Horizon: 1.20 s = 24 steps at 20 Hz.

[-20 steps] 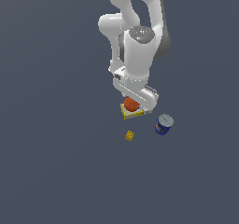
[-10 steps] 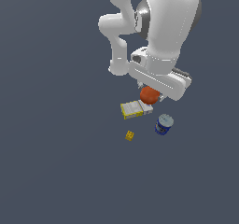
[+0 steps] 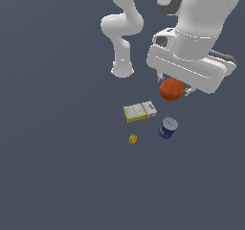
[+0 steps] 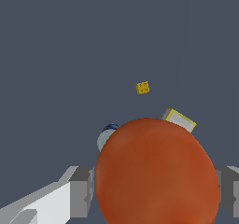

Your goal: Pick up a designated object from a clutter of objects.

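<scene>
The gripper point(image 3: 173, 88) is pinching the orange ball point(image 3: 172, 89) between its two fingers point(image 4: 81, 190), and in the wrist view the ball is filling the gap from one finger to the other. The ball is hanging in the air above the floor point(image 3: 57, 166), clear of everything else, so the pick itself looks done and the lifting step is the one in hand. My judgement is that the next move is calling only for a steady hold while the arm is carrying the ball upward, with no loosening of the pinch, since a smooth round ball could slip out if the squeeze is easing off.

Taking the ball as the landmark and going from the exterior view's left to its right: the small yellow brick point(image 3: 133, 139) is lying lowest and farthest to the left of the ball, alone on the floor. The flat box point(image 3: 139, 111) is resting below and to the left of the ball, well apart from it. The blue can point(image 3: 168, 128) is standing upright almost straight beneath the ball, just beside the box's right end and not touching it, as far as I can tell.

None of these three is touching the ball or the fingers, and nothing is standing in the way of the lift.
</scene>
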Each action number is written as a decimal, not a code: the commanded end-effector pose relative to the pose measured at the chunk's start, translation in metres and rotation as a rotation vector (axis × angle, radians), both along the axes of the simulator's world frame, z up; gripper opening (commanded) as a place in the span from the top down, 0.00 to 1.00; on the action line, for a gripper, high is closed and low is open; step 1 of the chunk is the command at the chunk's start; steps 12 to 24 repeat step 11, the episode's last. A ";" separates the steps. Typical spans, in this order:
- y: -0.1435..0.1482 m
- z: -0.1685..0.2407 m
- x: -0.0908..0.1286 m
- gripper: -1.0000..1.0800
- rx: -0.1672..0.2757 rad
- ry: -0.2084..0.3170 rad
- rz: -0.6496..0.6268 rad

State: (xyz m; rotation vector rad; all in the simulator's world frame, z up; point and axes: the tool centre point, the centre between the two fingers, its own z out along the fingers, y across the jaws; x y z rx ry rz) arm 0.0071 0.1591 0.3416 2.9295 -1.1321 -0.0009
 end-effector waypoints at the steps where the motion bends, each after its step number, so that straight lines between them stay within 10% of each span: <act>1: 0.006 0.011 0.004 1.00 0.001 -0.001 -0.001; 24: 0.016 0.025 0.011 1.00 0.001 -0.001 -0.001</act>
